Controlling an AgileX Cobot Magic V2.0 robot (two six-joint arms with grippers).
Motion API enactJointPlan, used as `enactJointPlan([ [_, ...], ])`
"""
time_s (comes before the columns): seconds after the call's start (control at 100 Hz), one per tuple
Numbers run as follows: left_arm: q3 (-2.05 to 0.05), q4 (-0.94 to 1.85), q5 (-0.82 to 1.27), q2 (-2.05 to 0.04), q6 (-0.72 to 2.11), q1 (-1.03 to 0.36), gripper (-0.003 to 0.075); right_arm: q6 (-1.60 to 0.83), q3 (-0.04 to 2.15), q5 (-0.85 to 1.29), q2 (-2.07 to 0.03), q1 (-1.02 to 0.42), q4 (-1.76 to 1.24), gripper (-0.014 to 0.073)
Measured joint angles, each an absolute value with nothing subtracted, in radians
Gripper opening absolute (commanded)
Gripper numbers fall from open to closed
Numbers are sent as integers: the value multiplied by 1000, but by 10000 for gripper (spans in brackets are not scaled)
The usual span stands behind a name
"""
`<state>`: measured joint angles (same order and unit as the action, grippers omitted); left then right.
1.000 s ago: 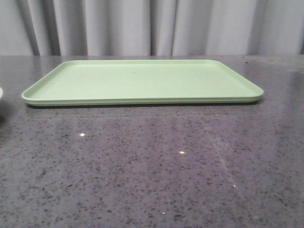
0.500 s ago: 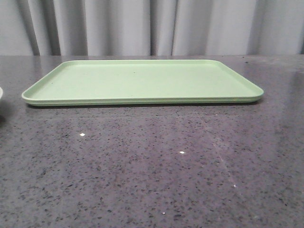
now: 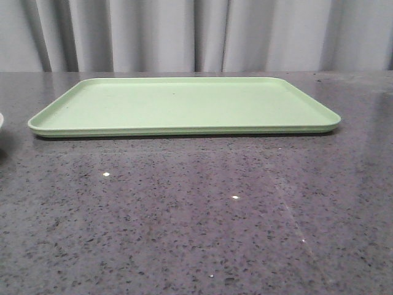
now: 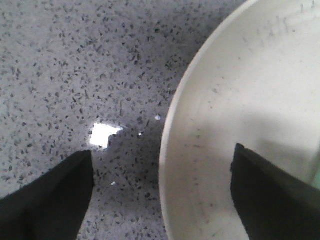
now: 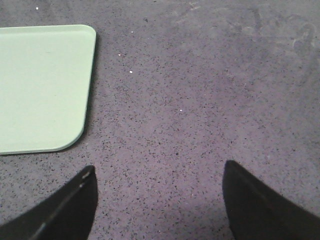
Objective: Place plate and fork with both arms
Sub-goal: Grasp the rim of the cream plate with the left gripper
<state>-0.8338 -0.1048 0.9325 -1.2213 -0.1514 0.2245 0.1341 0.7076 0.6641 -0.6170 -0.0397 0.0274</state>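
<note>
Tray: lying flat on the table, rectangular light-green plastic tray with rounded corners and low raised rim (image 3: 184, 130); nothing resting on its surface. Two rounded corners also showing in the right wrist view (image 5: 45, 85).

Table: dark grey speckled stone-look tabletop (image 3: 196, 221), carrying a few small bright glints of light.

Backdrop: hanging behind the table's far edge, pale grey pleated curtain (image 3: 196, 34).

Plate: sitting on the tabletop at the robot's left, well apart from the tray; round shallow cream matte plate with raised rim (image 4: 250, 100) filling much of the left wrist view. Only a thin pale sliver peeking in at the left edge of the front view (image 3: 1, 121).

Left gripper: hovering over the plate's edge (image 4: 160, 192), jaws spread wide; one dark fingertip (image 4: 55, 200) lying over bare tabletop, the other over the plate's inner surface. Rim passing between the two. Cannot tell whether either finger is touching plate or table.

Right gripper: hanging above bare tabletop (image 5: 157, 200), jaws spread wide, gripping nothing; dark fingertips (image 5: 65, 205) framing empty speckled surface, near the tray's corner but clear of it.

Fork: not showing in any view.

Arms: neither appearing in the front view.
</note>
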Motion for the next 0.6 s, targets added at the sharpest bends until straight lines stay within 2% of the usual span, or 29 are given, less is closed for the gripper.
enactJointPlan([
  [0.12,-835,-105,923,-1249,-150,225,538,134,708,664,-617,-40,27,528],
  [0.22,-836,-100,918,-1258,-150,225,468,134,708,664,-617,-40,27,528],
  [0.48,-838,-87,907,-1262,-150,225,136,134,708,664,-617,-40,27,528],
  [0.6,-840,-78,903,-1262,-150,225,10,134,708,664,-617,-40,27,528],
])
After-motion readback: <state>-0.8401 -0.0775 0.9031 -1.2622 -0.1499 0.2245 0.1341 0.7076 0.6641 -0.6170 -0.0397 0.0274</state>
